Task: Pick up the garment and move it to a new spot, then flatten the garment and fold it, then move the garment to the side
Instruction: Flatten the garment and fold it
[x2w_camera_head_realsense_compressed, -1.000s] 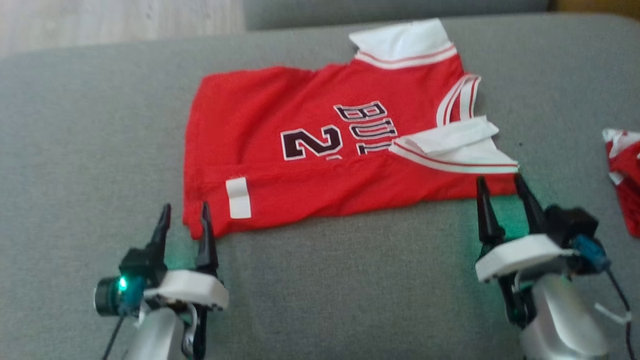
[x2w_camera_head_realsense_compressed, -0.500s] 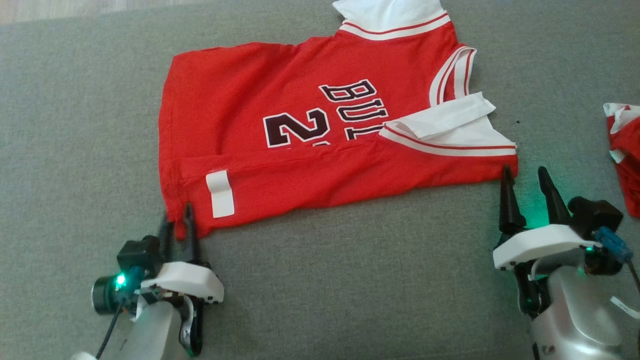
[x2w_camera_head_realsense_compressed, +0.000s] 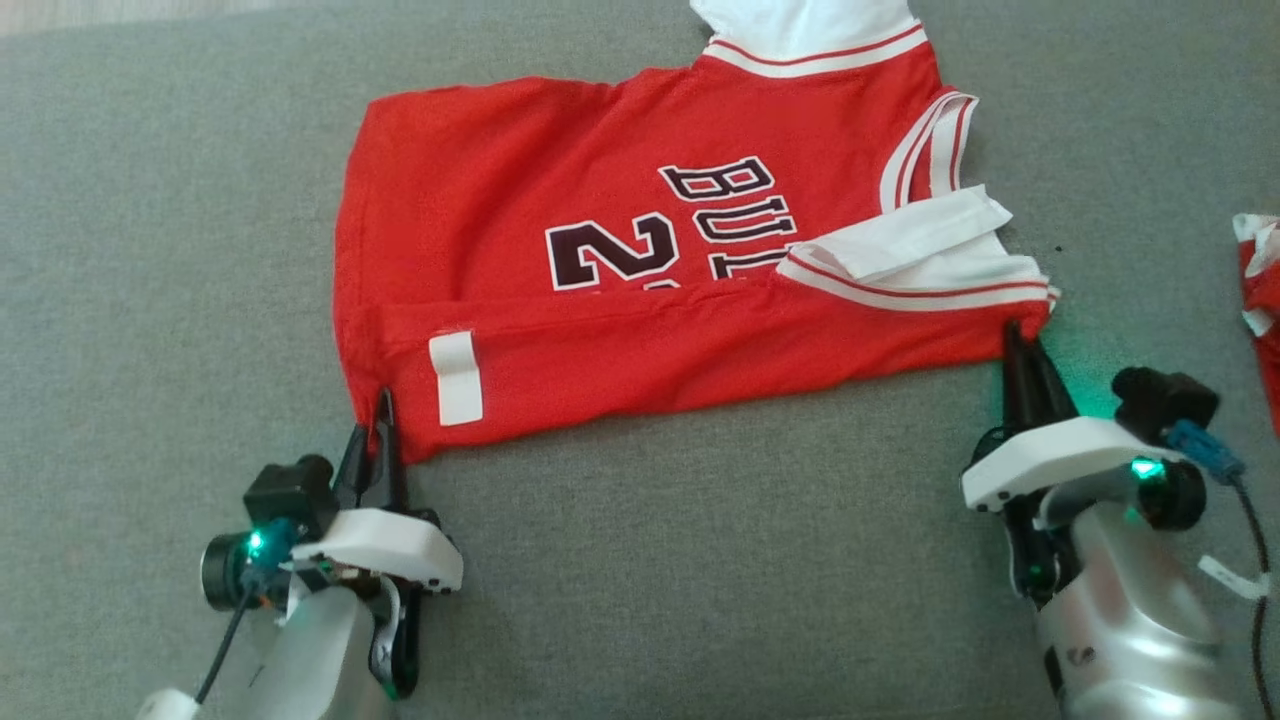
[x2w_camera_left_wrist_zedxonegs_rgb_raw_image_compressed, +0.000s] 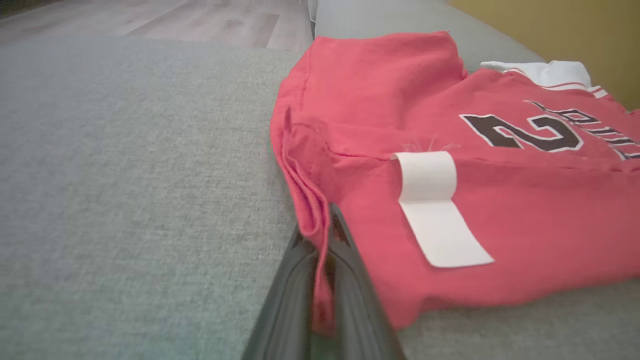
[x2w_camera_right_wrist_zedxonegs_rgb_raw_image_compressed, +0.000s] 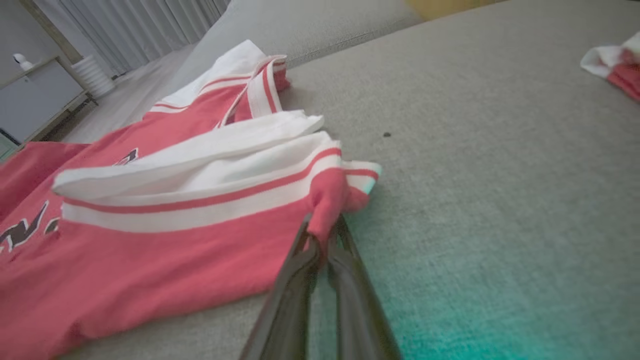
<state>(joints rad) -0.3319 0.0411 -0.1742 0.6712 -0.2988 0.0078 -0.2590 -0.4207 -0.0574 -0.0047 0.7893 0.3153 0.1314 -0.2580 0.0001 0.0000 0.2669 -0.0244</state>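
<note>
From the head camera, a red basketball jersey with white trim and dark lettering (x2w_camera_head_realsense_compressed: 480, 170) lies flat on the grey woven cushion (x2w_camera_head_realsense_compressed: 700, 560), spread from the centre of the picture up toward twelve o'clock. The left gripper (x2w_camera_head_realsense_compressed: 381, 415) sits at seven o'clock, its dark fingers pressed together on the jersey's near hem corner, just beside a white rectangular label (x2w_camera_head_realsense_compressed: 457, 378). The right gripper (x2w_camera_head_realsense_compressed: 1020, 345) sits at four o'clock, fingers pinched together on the jersey's other near corner, under the white-and-red striped band. A second crumpled red-and-white cloth (x2w_camera_head_realsense_compressed: 1262, 300) lies at three o'clock, well apart from the jersey.

From the left wrist, the left gripper (x2w_camera_left_wrist_zedxonegs_rgb_raw_image_compressed: 322, 235) rises from six o'clock with a fold of red hem clamped between its two fingers. The jersey (x2w_camera_left_wrist_zedxonegs_rgb_raw_image_compressed: 525, 240) spreads off toward two o'clock, the white label (x2w_camera_left_wrist_zedxonegs_rgb_raw_image_compressed: 430, 200) near the middle. Wooden floor (x2w_camera_left_wrist_zedxonegs_rgb_raw_image_compressed: 175, 20) shows at eleven o'clock.

From the right wrist, the right gripper (x2w_camera_right_wrist_zedxonegs_rgb_raw_image_compressed: 322, 232) comes up from six o'clock, narrowed tight on a bunched red corner. The jersey (x2w_camera_right_wrist_zedxonegs_rgb_raw_image_compressed: 175, 250) stretches toward nine o'clock, and the other cloth (x2w_camera_right_wrist_zedxonegs_rgb_raw_image_compressed: 617, 65) sits at two o'clock.
</note>
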